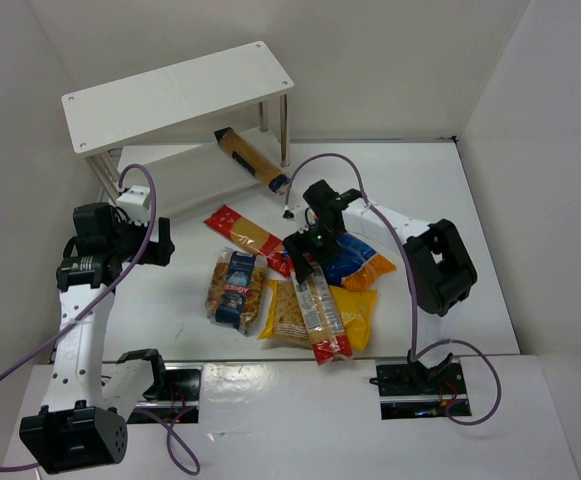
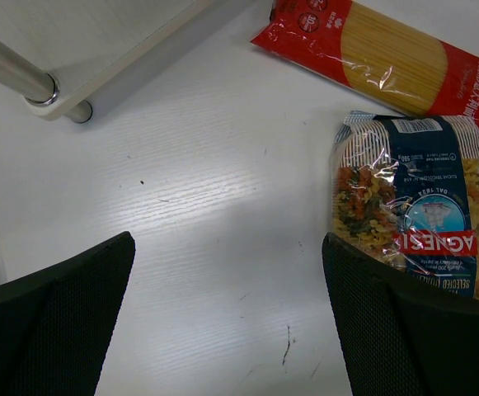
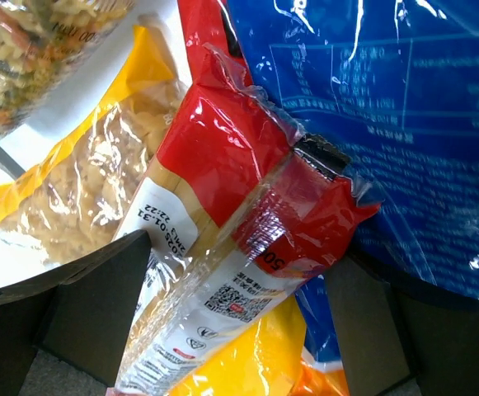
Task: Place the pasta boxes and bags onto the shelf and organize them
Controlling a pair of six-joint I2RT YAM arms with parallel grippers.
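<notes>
The white shelf (image 1: 175,92) stands at the back left, with the tan box with a dark blue end (image 1: 250,157) on its lower board. My right gripper (image 1: 310,255) is open, its jaws straddling the red end of a spaghetti packet (image 3: 214,157) that lies across the yellow bag (image 3: 82,190) and beside the blue-orange bag (image 3: 371,99). My left gripper (image 2: 227,247) is open and empty over bare table, with the clear blue-labelled bag (image 2: 412,206) by its right finger. A second spaghetti packet (image 2: 387,58) lies beyond that bag.
A shelf leg (image 2: 12,70) and the lower board's corner (image 2: 99,41) are close ahead-left of my left gripper. White walls enclose the table on the left, back and right. A purple cable (image 1: 370,200) loops over my right arm.
</notes>
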